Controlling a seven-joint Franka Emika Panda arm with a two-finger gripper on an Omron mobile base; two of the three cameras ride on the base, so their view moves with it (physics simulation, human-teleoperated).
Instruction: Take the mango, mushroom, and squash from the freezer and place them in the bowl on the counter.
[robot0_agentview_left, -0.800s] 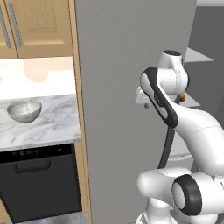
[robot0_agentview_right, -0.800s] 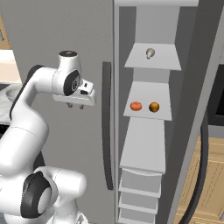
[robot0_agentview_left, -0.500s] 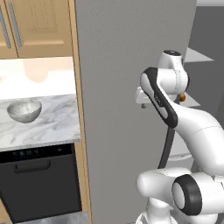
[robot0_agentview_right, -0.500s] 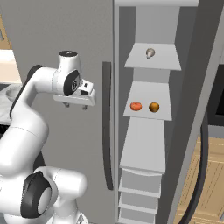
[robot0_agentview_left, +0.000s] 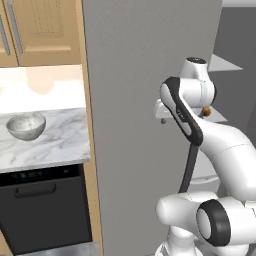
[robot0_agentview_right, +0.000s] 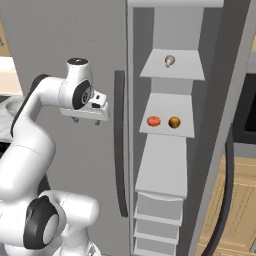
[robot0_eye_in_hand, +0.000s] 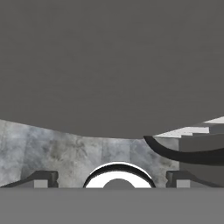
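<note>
The freezer (robot0_agentview_right: 167, 150) stands open, its grey door (robot0_agentview_left: 145, 100) with a long dark handle (robot0_agentview_right: 120, 150) swung out right of the shelves. The mushroom (robot0_agentview_right: 170, 60) sits on the upper shelf. On the shelf below lie a red-orange fruit (robot0_agentview_right: 153, 121) and an orange-brown one (robot0_agentview_right: 174, 122); I cannot tell which is the mango and which the squash. My gripper (robot0_agentview_right: 86, 120) hangs open and empty in front of a closed door, fingers pointing down, left of the shelves. Its fingertips (robot0_eye_in_hand: 41, 179) stand wide apart. The bowl (robot0_agentview_left: 26, 126) rests on the marble counter (robot0_agentview_left: 60, 142) at the left.
A black under-counter appliance (robot0_agentview_left: 40, 210) sits below the counter, with light wood cabinets (robot0_agentview_left: 40, 30) above it. Pale drawers (robot0_agentview_right: 157, 220) fill the freezer's bottom. More wood cabinets (robot0_agentview_right: 240, 200) stand right of the freezer.
</note>
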